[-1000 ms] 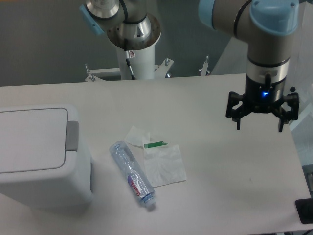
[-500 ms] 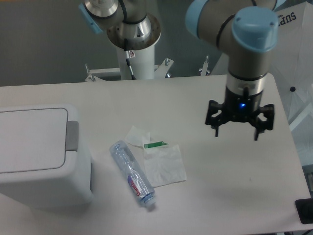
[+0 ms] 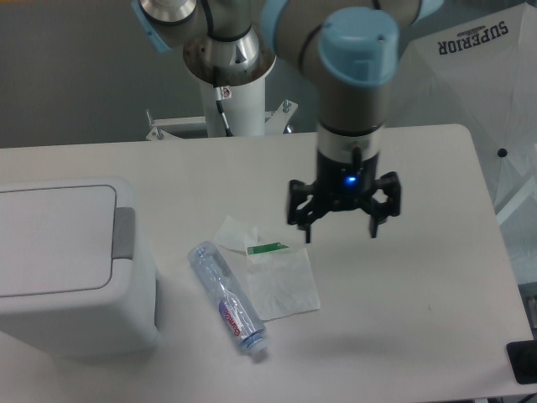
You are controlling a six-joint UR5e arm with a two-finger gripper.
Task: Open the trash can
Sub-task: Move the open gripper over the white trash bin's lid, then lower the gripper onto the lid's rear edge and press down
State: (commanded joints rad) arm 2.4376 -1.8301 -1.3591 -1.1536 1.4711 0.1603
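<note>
Nothing of the opening looks done: the trash can [image 3: 71, 269] sits lid-down with its grey push tab [image 3: 124, 232] untouched, while the gripper [image 3: 342, 227], fingers spread and empty, hangs well to its right, beyond the bottle [image 3: 227, 298].

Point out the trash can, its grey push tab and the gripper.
trash can [image 3: 54, 243]: fixed camera view, middle of its flat white lid.
grey push tab [image 3: 124, 232]: fixed camera view, centre of the tab.
gripper [image 3: 341, 228]: fixed camera view, midway between its fingertips.
</note>
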